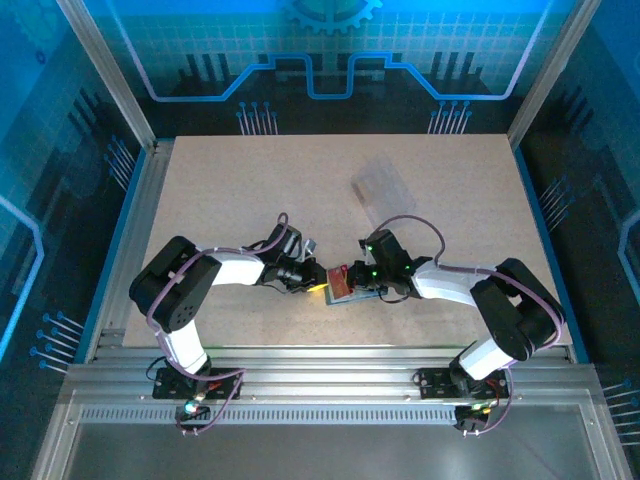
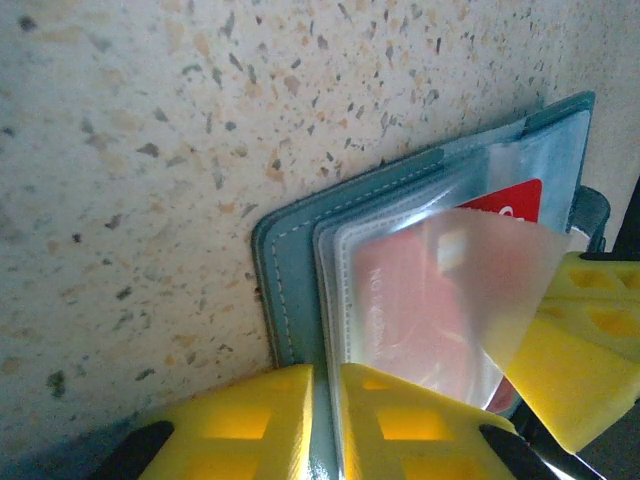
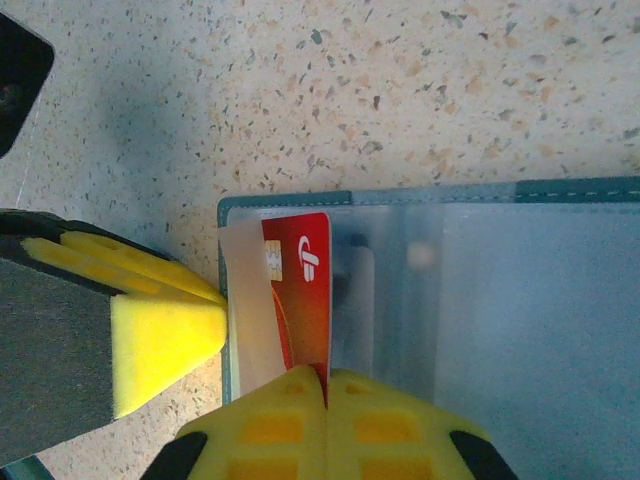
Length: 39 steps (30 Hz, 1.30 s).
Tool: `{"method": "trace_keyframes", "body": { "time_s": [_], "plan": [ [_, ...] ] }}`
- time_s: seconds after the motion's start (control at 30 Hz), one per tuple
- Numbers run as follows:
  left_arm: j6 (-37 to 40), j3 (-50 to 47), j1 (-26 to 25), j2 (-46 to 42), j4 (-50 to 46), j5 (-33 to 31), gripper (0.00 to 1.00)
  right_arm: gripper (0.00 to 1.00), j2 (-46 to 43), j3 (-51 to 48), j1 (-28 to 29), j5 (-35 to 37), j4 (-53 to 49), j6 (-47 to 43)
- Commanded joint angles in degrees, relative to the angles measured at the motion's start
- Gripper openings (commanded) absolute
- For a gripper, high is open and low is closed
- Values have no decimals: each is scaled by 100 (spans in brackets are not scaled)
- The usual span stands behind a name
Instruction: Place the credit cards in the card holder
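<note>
Open and flat on the speckled desk (image 1: 230, 190), near its front edge and midway between the two arms: the teal card holder (image 3: 500, 190), clear inner pockets facing up. Well apart from it, toward the desk's far side: a clear plastic tray (image 1: 383, 183).

At the left pincer (image 2: 325, 405): yellow fingers almost together, clamped on the card holder's edge, with the stitched cover and the rim of a clear sleeve pinched in the narrow gap. Just beside, a translucent flap (image 2: 500, 280) standing off the pockets, bent up.

At the right pincer (image 3: 327, 400): fingers pressed together, clamped on the lower edge of the red credit card (image 3: 300, 285). Chip and white mark facing up. Card lying over the holder's end pocket, one long side under the translucent flap, parallel to the holder's end edge. Both pincers close together at that same end of the card holder.
</note>
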Motion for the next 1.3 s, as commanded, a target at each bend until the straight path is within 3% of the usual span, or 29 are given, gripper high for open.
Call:
{"method": "trace_keyframes", "body": {
  "time_s": [0.0, 0.3, 0.67, 0.87, 1.03, 1.27],
  "plan": [
    [-3, 97, -29, 124, -234, -220, 17, 0, 173, -153, 153, 27, -308, 60],
    [9, 125, -52, 165, -234, -199, 17, 0, 314, -133, 216, -27, -184, 81],
    [33, 152, -53, 191, -296, -215, 17, 35, -156, 74, 189, 338, -900, -200],
    [26, 154, -48, 228, -311, -199, 17, 42, -347, 229, 170, 551, -1353, -283],
    [35, 169, -48, 242, -320, -197, 17, 42, -519, 328, 146, 760, -1634, -436],
    [33, 176, -53, 252, -323, -175, 17, 33, -443, 899, 41, 1329, -2265, -1044]
  ]
}}
